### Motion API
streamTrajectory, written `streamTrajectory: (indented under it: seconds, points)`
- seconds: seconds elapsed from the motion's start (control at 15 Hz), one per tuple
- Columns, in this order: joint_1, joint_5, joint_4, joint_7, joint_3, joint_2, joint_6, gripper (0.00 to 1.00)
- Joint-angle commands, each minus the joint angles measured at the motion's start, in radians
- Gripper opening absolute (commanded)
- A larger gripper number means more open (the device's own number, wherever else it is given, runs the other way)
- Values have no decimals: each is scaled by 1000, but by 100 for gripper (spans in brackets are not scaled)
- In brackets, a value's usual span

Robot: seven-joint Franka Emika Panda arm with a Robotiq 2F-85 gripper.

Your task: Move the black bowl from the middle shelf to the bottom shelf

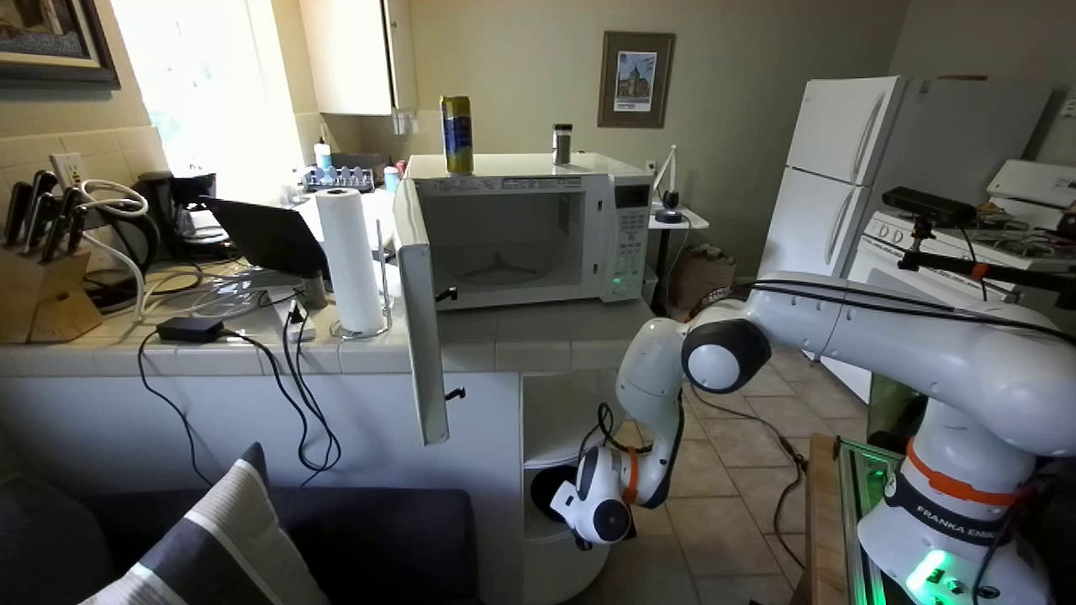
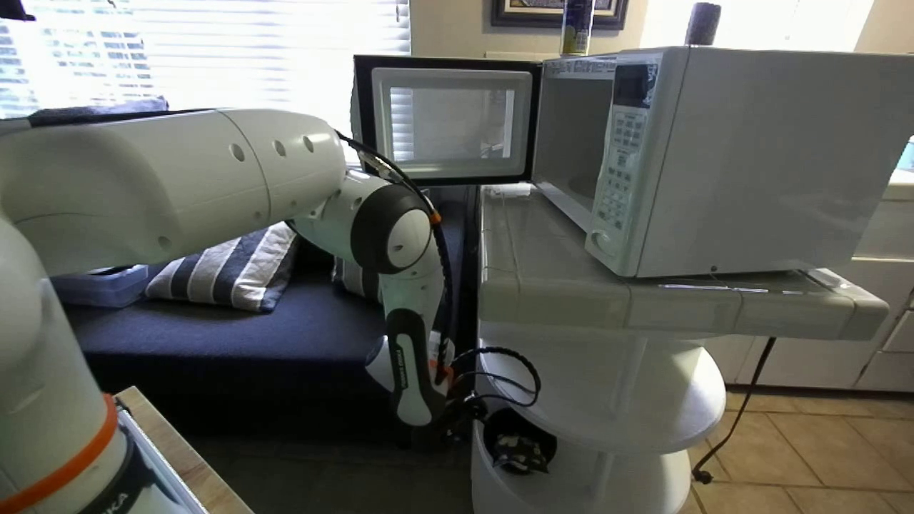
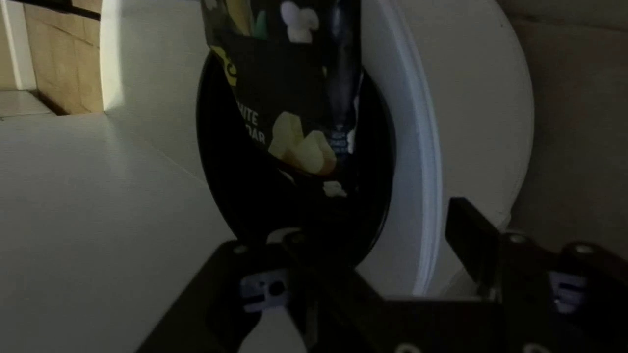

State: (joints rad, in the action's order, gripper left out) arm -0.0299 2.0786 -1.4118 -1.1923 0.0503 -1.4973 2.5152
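Bowl (image 3: 252, 189) jet black, microwave (image 2: 771, 164) white, can (image 1: 457, 136) gold and blue, and the pillow (image 1: 223, 538) flashes dark-and-pale stripes!

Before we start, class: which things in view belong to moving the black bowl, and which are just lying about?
Part of the job:
black bowl
snack bag in the bowl, likely to move with it
white shelves
gripper

Just lying about:
microwave
tall can
small jar
paper towel roll
knife block

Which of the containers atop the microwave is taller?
The yellow-and-blue can, at left in an exterior view; the dark-lidded jar is clearly shorter.
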Motion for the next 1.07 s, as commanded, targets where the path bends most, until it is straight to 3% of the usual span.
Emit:
streamTrajectory:
  seconds: [0.0, 0.2, 0.4, 0.6, 0.73, 1.0]
  points:
    - [-29, 45, 5, 46, 39, 1, 121, 100]
    - [-15, -40, 3, 133, 42, 8, 226, 100]
    - [-49, -277, -35, 345, 79, 13, 267, 100]
    - [-76, -509, -150, 469, 138, 74, 222, 100]
    - [-83, -579, -205, 476, 176, 110, 208, 100]
    - [-64, -578, -367, 341, 212, 247, 205, 100]
